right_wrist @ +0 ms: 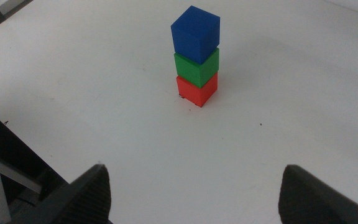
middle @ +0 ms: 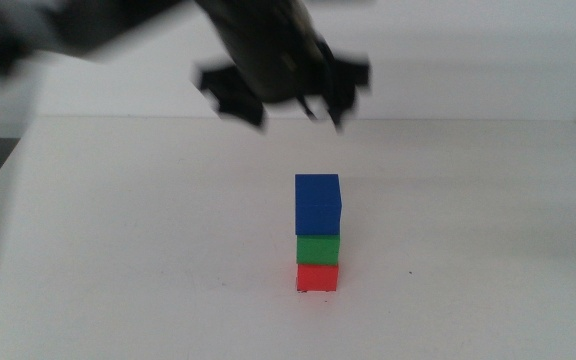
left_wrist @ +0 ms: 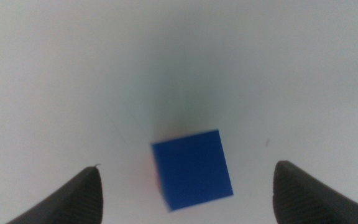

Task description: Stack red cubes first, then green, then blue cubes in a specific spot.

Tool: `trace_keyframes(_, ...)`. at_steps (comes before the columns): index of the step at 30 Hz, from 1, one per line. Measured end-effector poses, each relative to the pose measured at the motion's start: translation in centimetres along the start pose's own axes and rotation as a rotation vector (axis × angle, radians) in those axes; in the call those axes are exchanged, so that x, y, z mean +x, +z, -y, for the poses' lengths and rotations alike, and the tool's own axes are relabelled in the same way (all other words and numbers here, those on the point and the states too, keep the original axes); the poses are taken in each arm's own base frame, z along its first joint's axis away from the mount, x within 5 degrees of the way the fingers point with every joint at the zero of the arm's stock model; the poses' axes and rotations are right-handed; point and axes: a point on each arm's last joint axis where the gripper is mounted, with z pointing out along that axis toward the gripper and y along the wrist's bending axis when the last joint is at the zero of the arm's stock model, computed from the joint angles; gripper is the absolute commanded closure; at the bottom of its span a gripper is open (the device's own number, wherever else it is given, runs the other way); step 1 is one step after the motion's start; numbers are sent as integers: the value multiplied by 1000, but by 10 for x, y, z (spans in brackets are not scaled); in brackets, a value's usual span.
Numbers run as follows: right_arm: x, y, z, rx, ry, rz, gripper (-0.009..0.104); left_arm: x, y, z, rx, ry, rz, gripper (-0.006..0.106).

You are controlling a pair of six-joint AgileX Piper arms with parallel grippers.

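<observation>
Middle view shows a three-cube tower standing near the centre of the white table (middle: pixel 118 230): the red cube (middle: pixel 317 277) sits on the tabletop, the green cube (middle: pixel 318 248) rests on top of it, and the blue cube (middle: pixel 318 204) crowns the pile, lined up nearly square with the two beneath. A few faint dark marks show on the table at the foot of the red cube, and another small speck lies to the right of the tower. The left gripper (middle: pixel 288 112) hangs in the air above and a little to the far side of the tower, blurred, its arm reaching in from the left; its two dark jaws are spread wide and hold nothing, well clear of the blue cube. Seen from the left wrist, the blue cube (left_wrist: pixel 192 169) lies straight below, between the parted jaws of the left gripper (left_wrist: pixel 185 186) and touching neither of them, with a thin sliver of red peeking out at one edge. From the right wrist, the right gripper (right_wrist: pixel 194 190) waits high and on the near side, apart from the tower, jaws released and empty, looking at the red cube (right_wrist: pixel 197 90), green cube (right_wrist: pixel 196 65) and blue cube (right_wrist: pixel 195 34) stacked in that order.
</observation>
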Motion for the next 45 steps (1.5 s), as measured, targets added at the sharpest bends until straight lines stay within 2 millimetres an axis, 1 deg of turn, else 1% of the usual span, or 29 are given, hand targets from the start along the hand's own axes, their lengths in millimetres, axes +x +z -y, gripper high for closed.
trace_keyframes(1, 0, 0, 0, 0, 0, 0, 7, 1, -17, -5, -1, 0, 45, 7)
trace_keyframes(3, 0, 0, 0, 0, 0, 0, 7, 9, -58, -20, -26, 7, 142, 7)
trace_keyframes(4, 0, 0, 0, 0, 0, 0, 7, 15, -77, -29, -44, 12, 190, 7)
trace_keyframes(6, 0, 0, 0, 0, 0, 0, 7, 34, -107, -50, -83, 25, 255, 7)
trace_keyframes(9, 0, 0, 0, 0, 0, 0, 7, 64, -134, -81, -136, 16, 304, 7)
trace_keyframes(13, 0, 0, 0, 0, 0, 0, 7, 98, -155, -118, -213, -23, 354, 7)
trace_keyframes(15, 0, 0, 0, 0, 0, 0, 7, 114, -159, -134, -247, -50, 360, 7)
trace_keyframes(19, 0, 0, 0, 0, 0, 0, 7, 141, -160, -152, -281, -44, 359, 7)
trace_keyframes(21, 0, 0, 0, 0, 0, 0, 7, 153, -161, -161, -247, -12, 388, 7)
trace_keyframes(25, 0, -1, 0, -1, 1, 5, 7, 174, -163, -170, -172, 23, 489, 7)
trace_keyframes(29, 1, -2, 1, -2, 2, 8, 7, 193, -161, -176, -179, 3, 521, 7)
trace_keyframes(34, 1, -2, 1, -2, 2, 8, 7, 201, -162, -176, -168, -8, 537, 7)
trace_keyframes(45, 1, -2, 1, -2, 2, 8, 7, 202, -165, -175, -175, -5, 563, 7)
